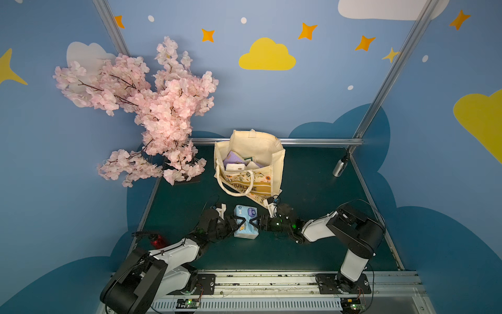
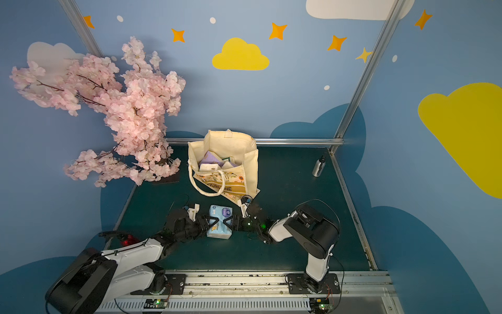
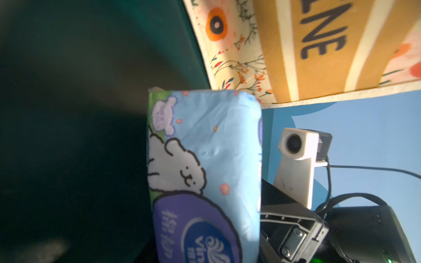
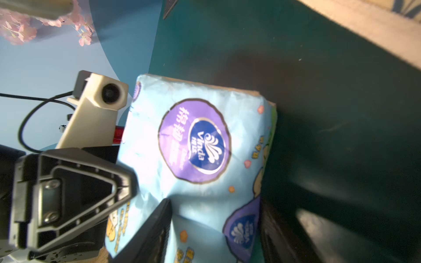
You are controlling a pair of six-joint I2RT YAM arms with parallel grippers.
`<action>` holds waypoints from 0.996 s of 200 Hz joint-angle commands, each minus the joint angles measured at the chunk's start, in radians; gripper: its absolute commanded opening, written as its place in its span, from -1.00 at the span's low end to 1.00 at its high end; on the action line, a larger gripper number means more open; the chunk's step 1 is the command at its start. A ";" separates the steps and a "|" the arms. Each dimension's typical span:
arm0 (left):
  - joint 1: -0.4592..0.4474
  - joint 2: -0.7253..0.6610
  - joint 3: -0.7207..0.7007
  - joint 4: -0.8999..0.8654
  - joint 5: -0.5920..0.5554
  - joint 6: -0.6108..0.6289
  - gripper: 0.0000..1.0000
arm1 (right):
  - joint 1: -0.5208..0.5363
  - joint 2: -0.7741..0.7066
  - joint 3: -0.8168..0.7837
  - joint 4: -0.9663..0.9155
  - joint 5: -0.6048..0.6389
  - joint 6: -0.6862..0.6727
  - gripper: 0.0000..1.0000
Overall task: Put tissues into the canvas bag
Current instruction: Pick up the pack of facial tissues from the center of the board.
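There was one bag (image 1: 267,152), with one handle (image 1: 231,187) hanging down its front. One light-blue pack (image 1: 245,221) stood outside it. Inside, three packs showed: one purple pack (image 1: 233,157) and two whitish packs (image 1: 235,167) (image 1: 254,164). Whether a green-printed corner (image 1: 251,159) beside them was a fourth could not be told. There were two arms, the left arm (image 1: 173,250) and the right arm (image 1: 353,231). They carried two grippers, the left gripper (image 1: 239,221) and the right gripper (image 1: 255,220), and two white wrist cameras (image 4: 100,107) (image 3: 298,148). On the one table (image 1: 312,190) stood one blossom tree (image 1: 152,108) and one silver bottle (image 1: 339,168). One red thing (image 1: 157,240) sat by its edge, partly hidden.
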 commanded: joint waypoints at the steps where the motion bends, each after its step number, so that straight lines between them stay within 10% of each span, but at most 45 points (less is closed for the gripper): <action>1: -0.013 0.037 0.035 0.108 0.031 -0.003 0.01 | 0.004 -0.018 -0.013 -0.014 -0.022 -0.008 0.21; 116: -0.020 -0.103 0.052 -0.061 -0.023 0.034 -0.22 | -0.040 -0.146 -0.062 -0.107 -0.011 -0.061 0.33; 199: -0.090 -0.311 0.157 -0.408 -0.110 0.151 -0.24 | -0.085 -0.624 -0.134 -0.498 0.137 -0.353 0.79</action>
